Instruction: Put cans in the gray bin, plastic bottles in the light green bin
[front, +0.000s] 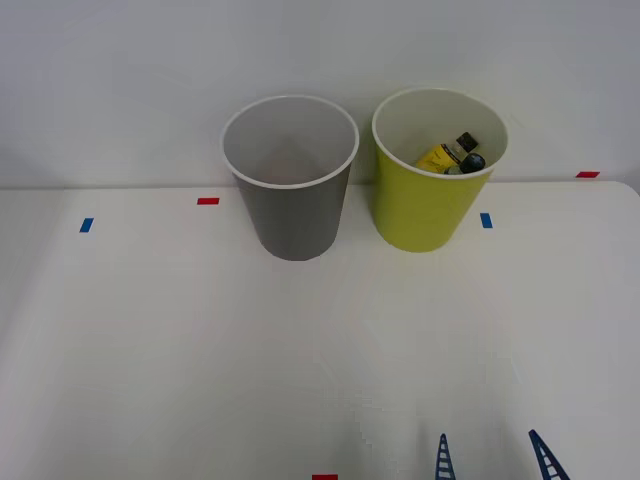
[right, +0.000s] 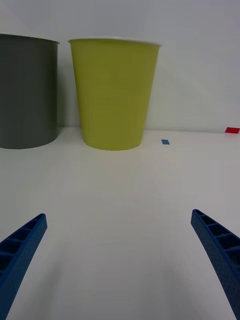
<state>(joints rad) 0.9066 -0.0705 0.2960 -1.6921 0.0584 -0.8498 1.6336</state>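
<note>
With its two blue ribbed fingers (right: 22, 250) spread wide and nothing between them, the right end effector (front: 492, 458) sits low over the near edge of the white bench (front: 200, 350), well apart from both bins. The gray bin (front: 295, 215) and the light green bin (front: 430, 205) stand upright just beside each other at the far side, mouths open upward to accept drops from above. Two plastic bottles (front: 452, 156), one yellow-labelled, lie inside the light green bin. No can is visible on the bench; the gray bin's interior shows only a faint reddish tint, so its contents cannot be confirmed. Sorting appears largely complete.
</note>
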